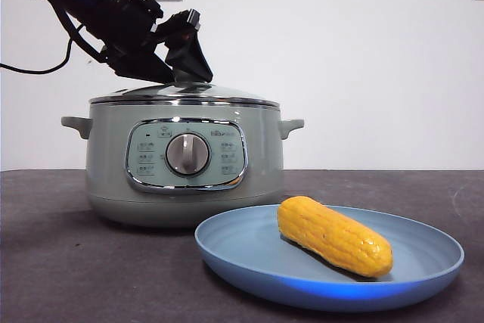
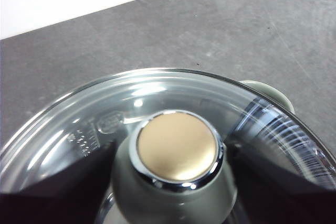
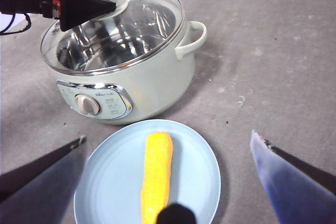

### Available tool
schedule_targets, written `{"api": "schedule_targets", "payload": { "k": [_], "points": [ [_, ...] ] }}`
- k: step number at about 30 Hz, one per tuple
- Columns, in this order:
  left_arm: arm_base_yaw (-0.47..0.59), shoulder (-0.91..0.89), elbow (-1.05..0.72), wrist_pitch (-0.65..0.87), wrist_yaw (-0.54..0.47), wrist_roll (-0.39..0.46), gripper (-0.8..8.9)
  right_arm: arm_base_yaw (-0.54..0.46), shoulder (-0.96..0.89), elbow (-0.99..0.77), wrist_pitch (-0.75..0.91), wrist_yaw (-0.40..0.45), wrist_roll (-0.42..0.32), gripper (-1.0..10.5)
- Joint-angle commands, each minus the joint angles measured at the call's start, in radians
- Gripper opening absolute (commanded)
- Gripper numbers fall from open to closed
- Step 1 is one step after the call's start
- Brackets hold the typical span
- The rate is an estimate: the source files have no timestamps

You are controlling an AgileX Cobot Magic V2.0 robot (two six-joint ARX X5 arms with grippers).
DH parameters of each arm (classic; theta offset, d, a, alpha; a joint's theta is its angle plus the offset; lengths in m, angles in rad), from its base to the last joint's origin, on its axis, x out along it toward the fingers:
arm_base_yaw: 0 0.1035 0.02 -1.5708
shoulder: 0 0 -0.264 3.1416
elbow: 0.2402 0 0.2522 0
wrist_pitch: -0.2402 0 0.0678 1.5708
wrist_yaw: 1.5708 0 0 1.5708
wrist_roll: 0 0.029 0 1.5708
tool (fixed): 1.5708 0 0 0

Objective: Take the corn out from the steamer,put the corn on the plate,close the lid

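Steamer is sitting on the dark table, and it is the largest item in view. Lid is resting on the steamer's rim and looks seated all round in the right wrist view; the front view is showing it level, steel rim flush with the pot.

Plate is lying just in front of the steamer, toward the right gripper's side, close to the pot but apart from it. Corn is lying on the plate, long axis running from the steamer side toward the near rim, roughly through the plate's centre. Corn step judged done.

Left gripper is sitting directly over the lid, its jaws flanking the knob, one on each side. Jaws appear close against the knob's green stem; whether they are gripping it or already slack, I cannot tell.

Right gripper is hovering above the plate with jaws spread wide, holding nothing.

Key relation: knob is lying dead between the left jaws, lid axis upright. Judgement: remaining move is left arm releasing and lifting straight up; any sideways pull risks dragging the lid off its seat.
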Motion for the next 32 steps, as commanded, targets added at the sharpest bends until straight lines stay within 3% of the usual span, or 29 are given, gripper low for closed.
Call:
{"api": "schedule_targets", "payload": {
  "k": [1,6,10,18,25,32],
  "points": [
    [0.003,-0.028,-0.004,0.002,-0.003,0.005,5.03,0.001,-0.002,-0.005,0.006,0.004,0.006,6.3],
    [0.003,-0.095,-0.004,-0.017,-0.003,0.003,5.03,0.001,-0.002,-0.005,0.005,0.004,0.006,6.3],
    [0.002,-0.182,-0.004,-0.121,-0.003,0.001,5.03,0.001,-0.002,-0.005,0.005,-0.002,0.006,6.3],
    [0.001,-0.425,-0.004,-0.507,0.015,-0.077,5.02,0.001,-0.002,-0.005,-0.003,-0.003,0.006,6.3],
    [0.0,-0.607,-0.004,-0.774,0.092,-0.126,5.01,0.001,-0.002,-0.005,-0.065,-0.006,-0.002,6.3],
    [0.0,-0.688,-0.004,-1.009,0.117,-0.124,4.82,0.001,-0.002,-0.005,-0.108,-0.106,-0.006,5.8]
  ]
}}
